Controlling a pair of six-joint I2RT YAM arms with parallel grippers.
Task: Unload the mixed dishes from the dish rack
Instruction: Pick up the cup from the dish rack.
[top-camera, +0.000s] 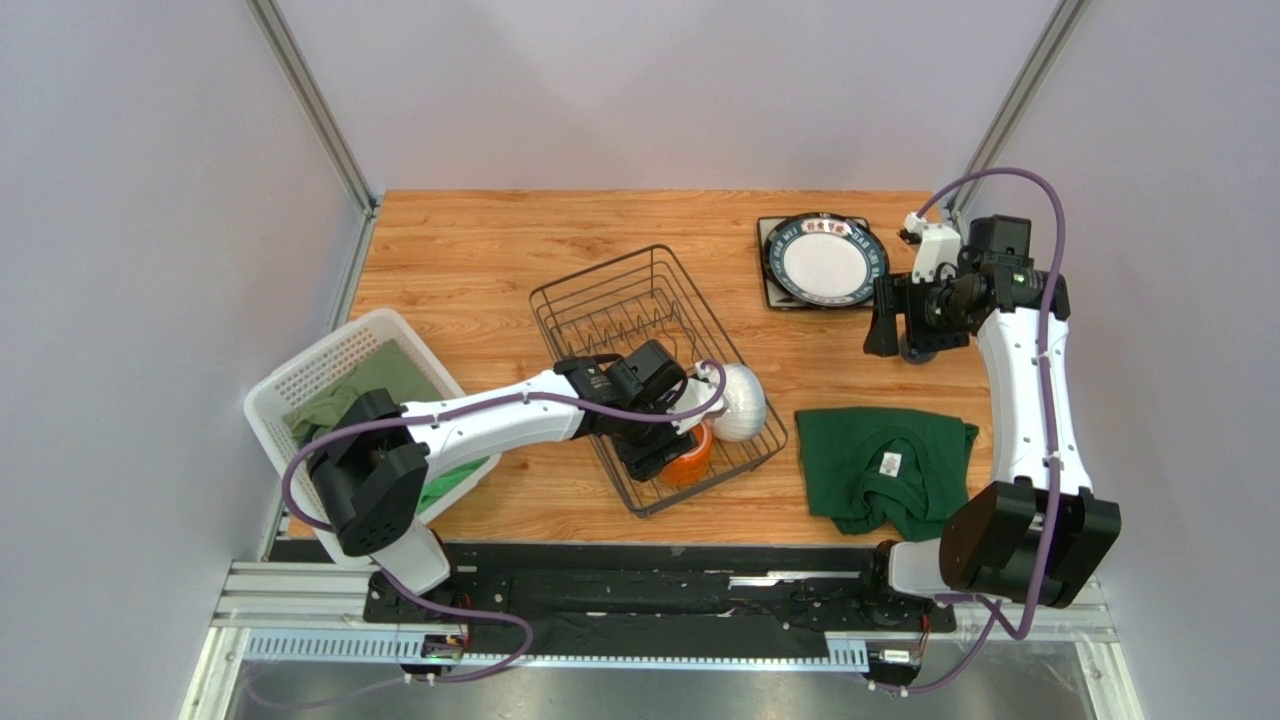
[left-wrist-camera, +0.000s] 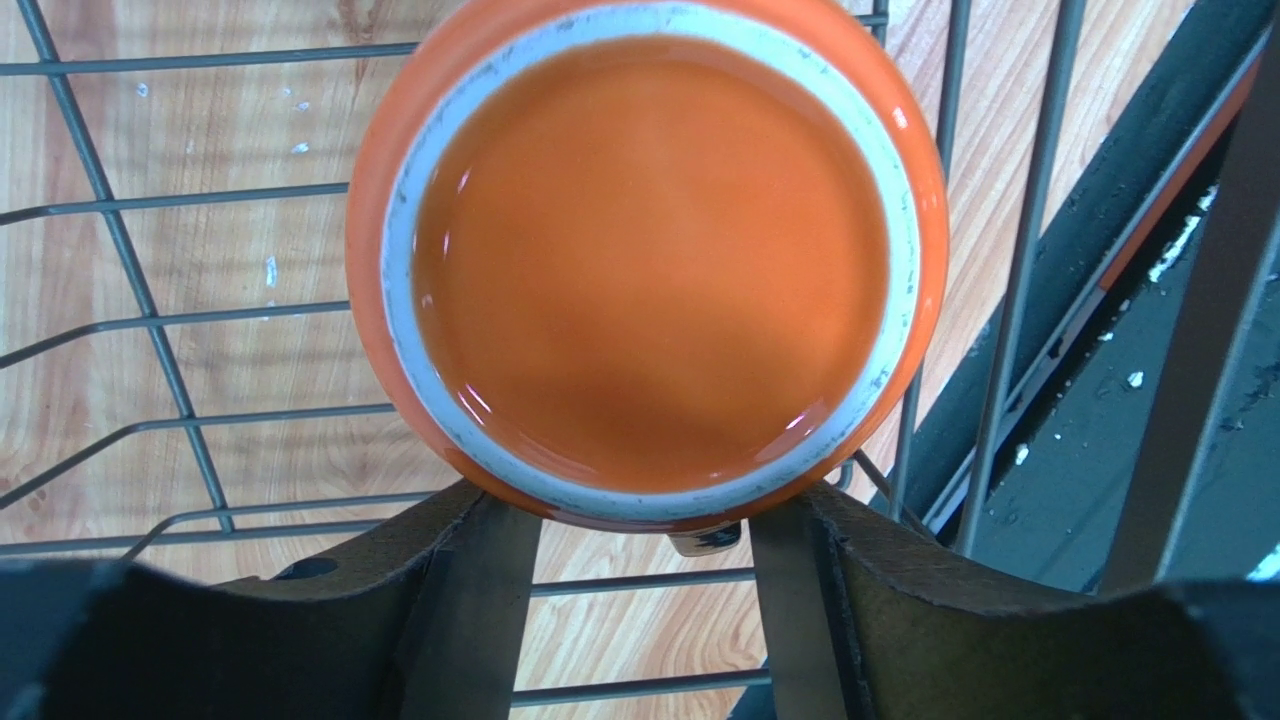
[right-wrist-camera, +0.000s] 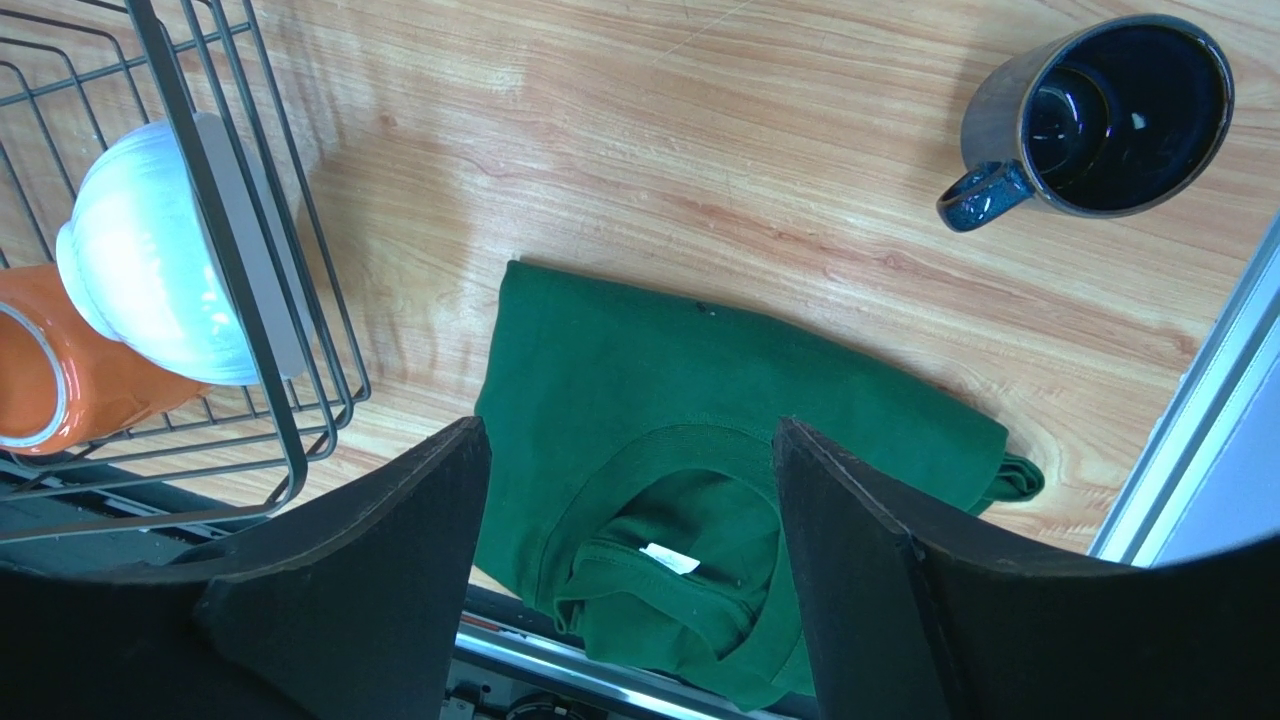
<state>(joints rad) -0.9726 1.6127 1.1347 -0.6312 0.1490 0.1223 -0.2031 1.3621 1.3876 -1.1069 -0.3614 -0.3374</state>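
Far right, the plates (top-camera: 819, 260) are stacked, the dark blue mug (right-wrist-camera: 1104, 113) set out; the white ribbed bowl (top-camera: 736, 402) and orange mug (left-wrist-camera: 646, 255) are left in the dish rack (top-camera: 601, 308); the left gripper (left-wrist-camera: 646, 518) is half-closed about the orange mug, grip not discernible; the right gripper (right-wrist-camera: 631, 435) is held open, empty.

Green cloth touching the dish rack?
Apart. The right wrist view shows a strip of bare table between the green cloth and the dish rack wire side.

The left arm (top-camera: 496, 413) reaches right, jaws parted; right arm (top-camera: 1037, 390) raised, jaws wide.
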